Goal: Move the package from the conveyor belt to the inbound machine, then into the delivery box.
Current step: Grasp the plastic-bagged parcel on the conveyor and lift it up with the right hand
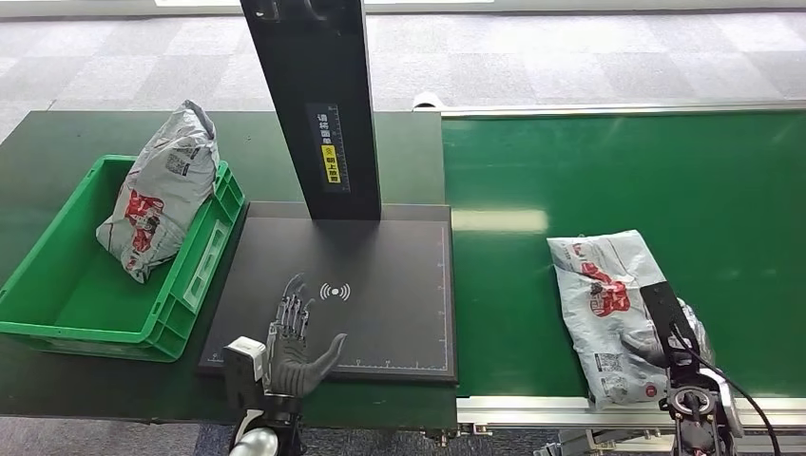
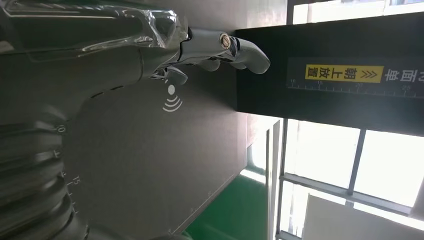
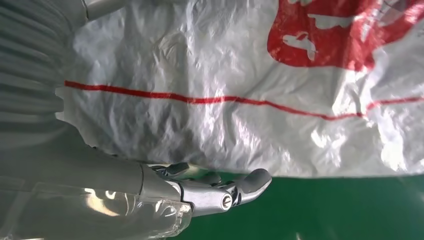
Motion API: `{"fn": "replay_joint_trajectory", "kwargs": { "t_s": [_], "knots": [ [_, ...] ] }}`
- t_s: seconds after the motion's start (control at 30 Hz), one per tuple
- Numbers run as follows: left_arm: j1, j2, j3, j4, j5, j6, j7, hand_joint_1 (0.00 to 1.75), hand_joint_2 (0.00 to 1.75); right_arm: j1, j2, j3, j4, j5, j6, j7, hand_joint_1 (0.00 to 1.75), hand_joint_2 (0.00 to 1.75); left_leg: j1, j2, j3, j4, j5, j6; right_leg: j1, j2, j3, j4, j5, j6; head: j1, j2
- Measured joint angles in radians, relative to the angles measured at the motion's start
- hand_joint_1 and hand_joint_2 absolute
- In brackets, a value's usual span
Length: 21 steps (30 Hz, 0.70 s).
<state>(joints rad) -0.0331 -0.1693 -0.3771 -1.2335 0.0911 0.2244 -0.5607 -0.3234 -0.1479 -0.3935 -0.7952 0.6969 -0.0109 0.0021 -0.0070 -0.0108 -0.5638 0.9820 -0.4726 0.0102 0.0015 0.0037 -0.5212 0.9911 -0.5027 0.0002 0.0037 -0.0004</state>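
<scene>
The right hand (image 1: pixel 665 342) is resting at the near end of the package (image 1: pixel 608 304), which is lying flat on the green conveyor belt (image 1: pixel 665 180), close to the belt's near rail. In the right wrist view the fingers are sitting against the edge of the bag where it meets the belt, which looks like the hand working itself around or under the soft plastic to get purchase; whether the fingers are actually closing on the bag cannot be told from these views. The package is a soft grey-white plastic mailer, wrinkled and glossy, with a red printed figure, a thin red line across it and small printed labels near the hand. It will probably sag and slip when lifted, so a grip that gathers the plastic would serve better than a flat press. The left hand (image 1: pixel 290 342) is held open, holding nothing, above the dark plate of the inbound machine (image 1: pixel 399 313), just short of the white wave mark (image 1: pixel 335 292); it seems to be waiting there to receive the bag. Beyond its fingertips the machine's black column (image 1: pixel 318 104) is standing. To that hand's outer side the green delivery box (image 1: pixel 67 304) is already holding another package (image 1: pixel 157 195) leaning against its wall.
</scene>
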Motion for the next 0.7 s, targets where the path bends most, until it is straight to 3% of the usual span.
{"fn": "replay_joint_trajectory", "kwargs": {
  "t_s": [0.07, 0.2, 0.5, 0.7],
  "knots": [
    [0.006, 0.000, 0.003, -0.012, -0.004, 0.005, 0.009, 0.00, 1.75, -0.029, -0.007, 0.012, 0.057, 0.023, 0.015, 0.033, 0.00, 1.75, 0.000, 0.000, 0.000, 0.000, 0.000, 0.000, 0.000, 0.000, 0.000, 0.000, 0.000, 0.000, 0.000, 0.000],
    [0.013, -0.002, 0.005, -0.026, -0.009, 0.008, 0.022, 0.00, 1.75, -0.078, -0.024, 0.038, 0.152, 0.062, 0.027, 0.088, 1.71, 1.75, 0.000, 0.000, 0.000, 0.000, 0.000, 0.000, 0.000, 0.000, 0.000, 0.000, 0.000, 0.000, 0.000, 0.000],
    [0.042, -0.006, 0.014, -0.060, -0.026, 0.025, 0.030, 0.00, 1.75, -0.123, -0.031, 0.051, 0.221, 0.072, -0.014, 0.089, 1.75, 1.75, 0.000, 0.000, 0.001, 0.000, 0.000, 0.000, 0.000, 0.000, 0.002, 0.000, 0.000, 0.000, 0.000, 0.000],
    [0.065, 0.001, 0.035, -0.128, -0.089, 0.070, 0.027, 0.00, 1.75, -0.116, 0.006, 0.081, 0.160, 0.064, -0.112, -0.033, 1.75, 1.75, 0.000, 0.001, 0.001, 0.000, 0.000, 0.001, 0.001, 0.001, 0.001, 0.000, 0.001, 0.000, 0.000, 0.000]
  ]
}}
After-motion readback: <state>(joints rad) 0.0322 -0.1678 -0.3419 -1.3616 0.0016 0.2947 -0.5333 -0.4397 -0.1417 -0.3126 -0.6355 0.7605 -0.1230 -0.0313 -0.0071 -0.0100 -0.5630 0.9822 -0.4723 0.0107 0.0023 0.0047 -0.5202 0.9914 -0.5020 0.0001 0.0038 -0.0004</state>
